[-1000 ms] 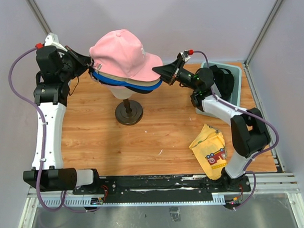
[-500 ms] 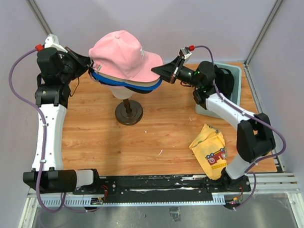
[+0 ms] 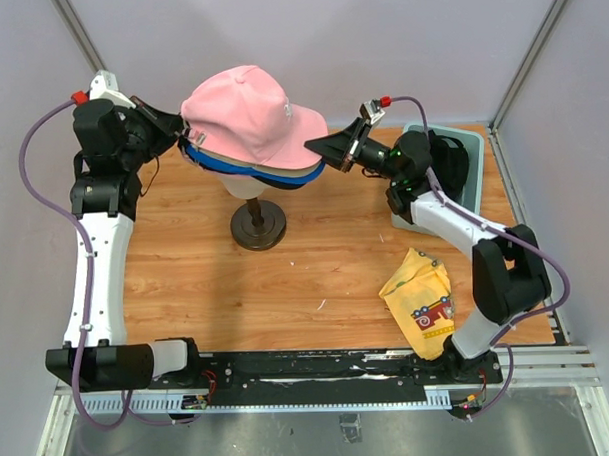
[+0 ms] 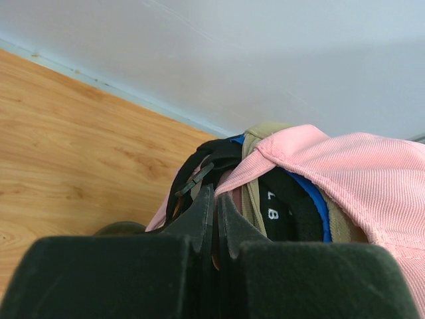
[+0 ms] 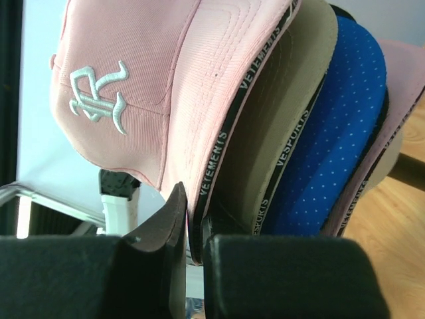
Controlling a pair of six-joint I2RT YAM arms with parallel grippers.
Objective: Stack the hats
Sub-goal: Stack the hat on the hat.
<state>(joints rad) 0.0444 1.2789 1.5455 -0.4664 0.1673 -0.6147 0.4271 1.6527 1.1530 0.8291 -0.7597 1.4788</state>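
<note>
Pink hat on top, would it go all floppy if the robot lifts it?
Probably only partly. The pink hat has its brim curved even where the right gripper pinches it, so the brim looks stiff. Its cloth crown would likely sag once off the mannequin head. It seems light, since the fabric is thin.

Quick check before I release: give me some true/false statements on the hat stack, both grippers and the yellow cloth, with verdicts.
1. The pink cap tops the stack on the mannequin head. True.
2. The right gripper is open, clear of the brim. False: it is shut on the pink cap's brim.
3. The left gripper pinches the pink cap's rear edge. True.
4. The yellow cloth drapes the stack. False: it lies on the table, apart from the hats.
</note>
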